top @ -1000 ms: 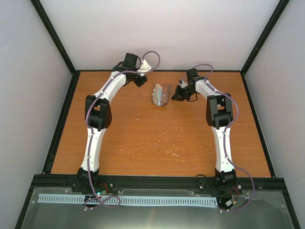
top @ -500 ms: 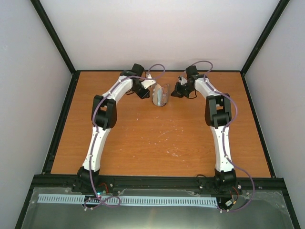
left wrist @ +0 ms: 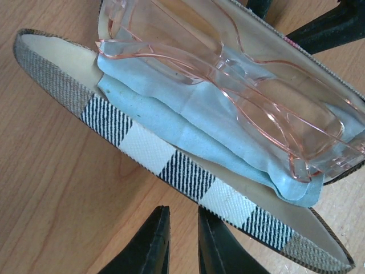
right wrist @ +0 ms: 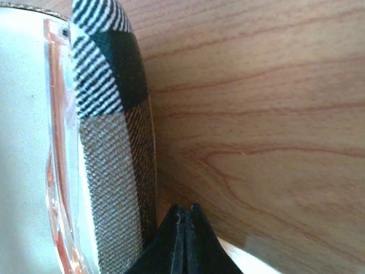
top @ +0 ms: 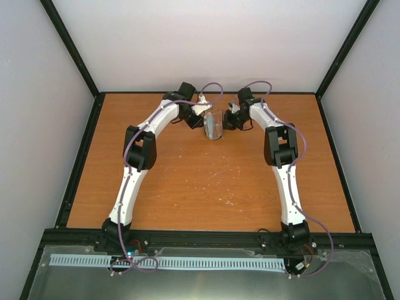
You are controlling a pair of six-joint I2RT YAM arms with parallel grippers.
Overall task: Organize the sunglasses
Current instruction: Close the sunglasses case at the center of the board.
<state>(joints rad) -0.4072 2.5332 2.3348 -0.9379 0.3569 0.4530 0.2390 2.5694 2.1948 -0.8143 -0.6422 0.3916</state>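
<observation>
Case (top: 214, 125) sits between left gripper (top: 199, 116) and right gripper (top: 229, 120) in the overhead view. Left wrist: sunglasses (left wrist: 239, 97) lie on blue cloth (left wrist: 188, 137) inside it, just beyond narrowly parted, empty jaws. Right wrist: jaws pressed together, empty, just beside its plaid wall.

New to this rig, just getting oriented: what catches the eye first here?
The open striped case at the far middle of the table, with clear amber sunglasses lying inside on a light blue cloth. The left gripper, slightly open, sits at its left side; the right gripper, shut, is close beside its right.
</observation>
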